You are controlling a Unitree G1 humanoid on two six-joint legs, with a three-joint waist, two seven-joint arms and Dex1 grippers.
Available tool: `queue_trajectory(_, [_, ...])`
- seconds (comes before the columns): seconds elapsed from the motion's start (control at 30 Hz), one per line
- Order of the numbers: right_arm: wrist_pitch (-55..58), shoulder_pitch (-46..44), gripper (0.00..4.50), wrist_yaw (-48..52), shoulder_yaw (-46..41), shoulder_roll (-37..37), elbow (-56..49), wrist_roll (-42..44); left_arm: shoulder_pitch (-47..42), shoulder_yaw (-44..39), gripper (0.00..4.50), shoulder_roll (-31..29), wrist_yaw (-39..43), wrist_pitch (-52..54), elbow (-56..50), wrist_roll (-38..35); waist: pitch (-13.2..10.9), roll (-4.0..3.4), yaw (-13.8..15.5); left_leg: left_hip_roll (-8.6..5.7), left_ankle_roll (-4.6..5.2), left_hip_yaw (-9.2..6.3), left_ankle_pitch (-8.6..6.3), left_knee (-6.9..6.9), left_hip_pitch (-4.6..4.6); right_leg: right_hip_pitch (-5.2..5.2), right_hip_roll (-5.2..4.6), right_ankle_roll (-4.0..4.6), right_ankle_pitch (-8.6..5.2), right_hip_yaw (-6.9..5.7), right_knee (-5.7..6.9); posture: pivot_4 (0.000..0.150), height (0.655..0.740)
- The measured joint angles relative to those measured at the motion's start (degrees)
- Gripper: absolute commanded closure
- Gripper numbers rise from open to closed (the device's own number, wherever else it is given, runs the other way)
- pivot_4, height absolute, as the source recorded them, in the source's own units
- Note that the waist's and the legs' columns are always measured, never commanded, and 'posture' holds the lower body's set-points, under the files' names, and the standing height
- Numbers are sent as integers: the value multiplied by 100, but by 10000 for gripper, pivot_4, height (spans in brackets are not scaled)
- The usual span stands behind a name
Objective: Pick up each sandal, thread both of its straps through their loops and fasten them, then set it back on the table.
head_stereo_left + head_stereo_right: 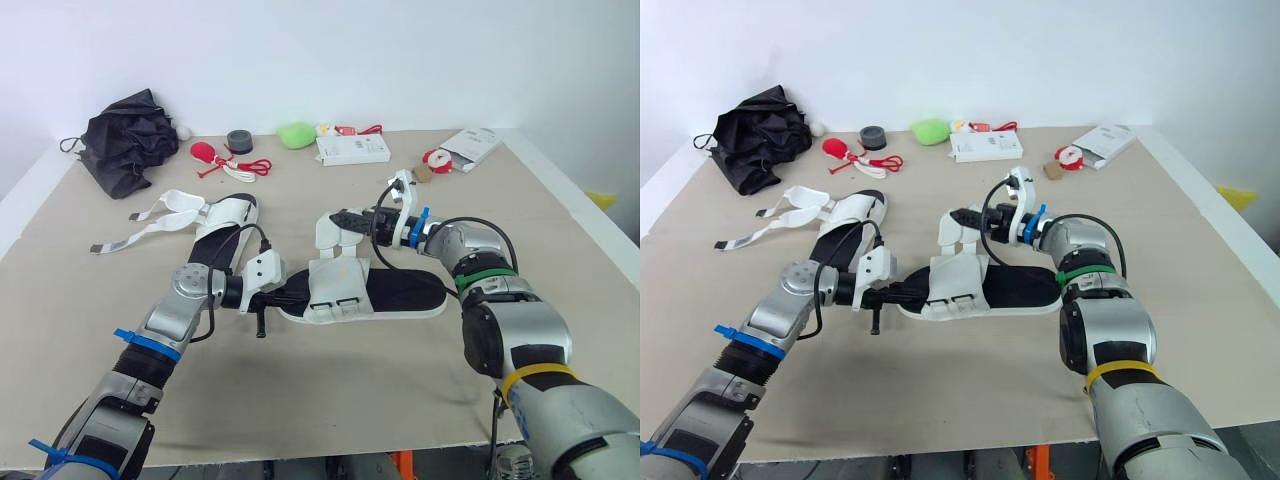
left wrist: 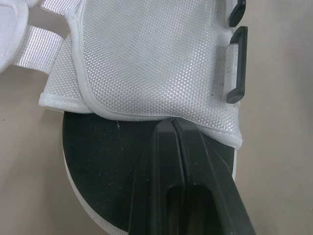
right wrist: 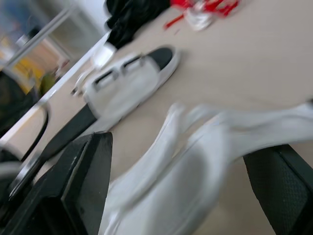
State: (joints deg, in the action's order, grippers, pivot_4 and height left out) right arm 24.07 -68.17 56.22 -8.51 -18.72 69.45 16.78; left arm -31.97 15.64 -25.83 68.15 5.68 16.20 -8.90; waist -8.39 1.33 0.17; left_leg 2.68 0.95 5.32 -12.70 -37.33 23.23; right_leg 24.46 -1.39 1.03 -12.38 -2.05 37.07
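near sandal (image 1: 400, 291), your landmark, lies sole down on the table (image 1: 330, 390). the left gripper (image 1: 293, 293) sits at this sandal's end on the robot's left. the left wrist view adds what the head views leave too small for you: its two fingers (image 2: 166, 161) are pressed together over the black footbed, tips at the hem of the white mesh flap (image 2: 146, 58), whose two black loops (image 2: 238, 63) are unthreaded. the right gripper (image 1: 343, 219) is at the sandal's far side. the right wrist view shows you its fingers spread wide, with the white strap (image 3: 195, 161) lying between them. the second sandal (image 1: 222, 222) lies beyond the near sandal's left end, its straps trailing loose.
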Motion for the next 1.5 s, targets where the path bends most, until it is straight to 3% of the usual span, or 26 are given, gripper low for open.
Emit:
queue_trajectory(0.43, [-402,-457,1347,-1033,-540,204,525,-105,36,-17,45000,-5,-41,107,-85,-4,0,-1,-12,0,0,0,0,2,-1,0,0,0,0,1,0,1500,7400])
queue_trajectory(0.77, [-418,-457,44367,-985,-587,318,572,-136,89,-23,45000,22,-146,114,-126,-11,0,-1,-28,-1,0,1,0,2,-2,-2,-1,-3,1,1,0,1500,7400])
queue_trajectory(1.03, [-772,-427,44367,-816,-575,361,560,-151,124,-29,45000,24,-168,180,-170,-15,-1,-1,-28,-2,0,1,0,1,-3,-2,-1,-4,2,2,0,1500,7400])
queue_trajectory(1.2, [-1822,-81,44367,-300,-25,367,59,-638,118,-29,45000,28,-173,183,-172,-15,-1,-2,-28,-2,0,2,0,0,-4,-2,1,-7,2,3,0,1500,7400])
queue_trajectory(1.37, [-3600,719,44367,-554,879,326,-1187,-1547,106,-27,45000,36,-149,184,-169,-19,-1,-3,-22,-4,-1,0,0,3,-3,-3,0,-14,-5,2,0,1500,7400])
queue_trajectory(1.5, [-5662,1402,44367,-1701,1674,-42,-2277,-2851,84,-16,45000,60,-146,183,-142,-18,-2,-2,-11,-7,-2,6,0,3,-5,-3,-1,-16,-5,4,0,1500,7400])
